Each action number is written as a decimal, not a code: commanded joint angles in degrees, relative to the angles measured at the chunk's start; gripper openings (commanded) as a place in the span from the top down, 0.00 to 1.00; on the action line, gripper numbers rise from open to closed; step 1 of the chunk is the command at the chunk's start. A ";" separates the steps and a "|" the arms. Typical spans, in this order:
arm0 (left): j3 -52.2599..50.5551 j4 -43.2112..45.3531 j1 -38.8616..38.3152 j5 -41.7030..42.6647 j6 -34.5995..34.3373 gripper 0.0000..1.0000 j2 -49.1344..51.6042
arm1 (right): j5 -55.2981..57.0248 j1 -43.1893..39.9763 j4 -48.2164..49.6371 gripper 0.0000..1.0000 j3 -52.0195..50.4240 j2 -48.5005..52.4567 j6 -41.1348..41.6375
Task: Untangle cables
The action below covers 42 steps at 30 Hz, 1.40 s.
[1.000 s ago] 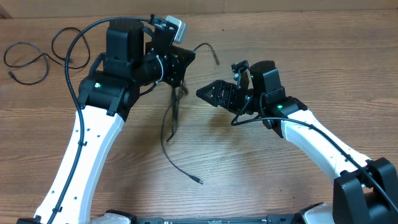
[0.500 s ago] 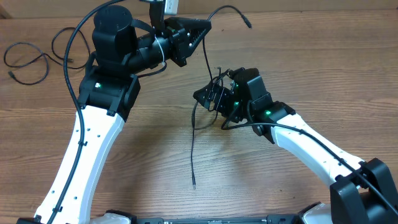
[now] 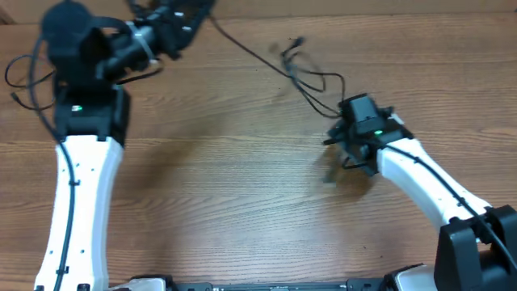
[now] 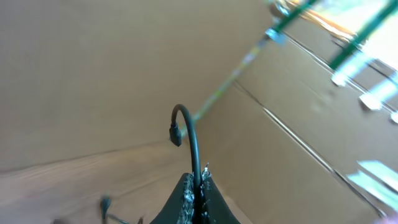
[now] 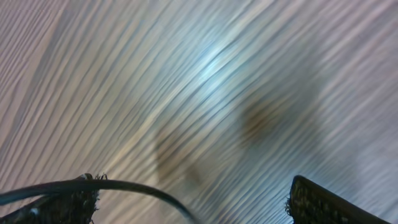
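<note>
The left gripper (image 4: 196,185) is clamped tight on a thin black flexible cable (image 4: 191,140), whose hooked, plug-tipped end rises past the fingertips; this gripper hangs over the far edge of the light-brown wooden table (image 3: 226,202), the cable stretching toward table centre; the right gripper (image 5: 193,200), jaws wide, faces the table right of centre, a black cord (image 5: 124,184) crossing one finger; a second thin black cable (image 3: 10,73) lies at the table's left edge.
</note>
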 commanded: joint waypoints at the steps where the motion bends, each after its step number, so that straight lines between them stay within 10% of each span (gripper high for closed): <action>1: 0.68 -3.08 4.90 3.15 -1.49 0.96 -1.90 | 0.98 -3.93 -0.46 0.04 0.66 -0.13 -1.49; 6: 0.66 -10.14 5.03 3.30 -0.57 0.96 -1.84 | -29.35 -5.14 7.54 0.03 0.68 -0.13 -26.62; 23: 0.63 -27.52 -4.28 -17.62 -0.57 0.96 -1.14 | -53.81 -5.09 9.84 0.01 0.66 -0.15 -26.88; 30: 0.61 -37.13 -12.39 -35.28 7.02 0.00 1.27 | -49.31 -5.25 6.75 0.01 0.66 -0.15 -26.88; 42: 0.59 -61.48 -14.73 -41.77 14.93 0.00 9.64 | -40.57 -5.25 3.15 0.00 0.66 -0.15 -26.91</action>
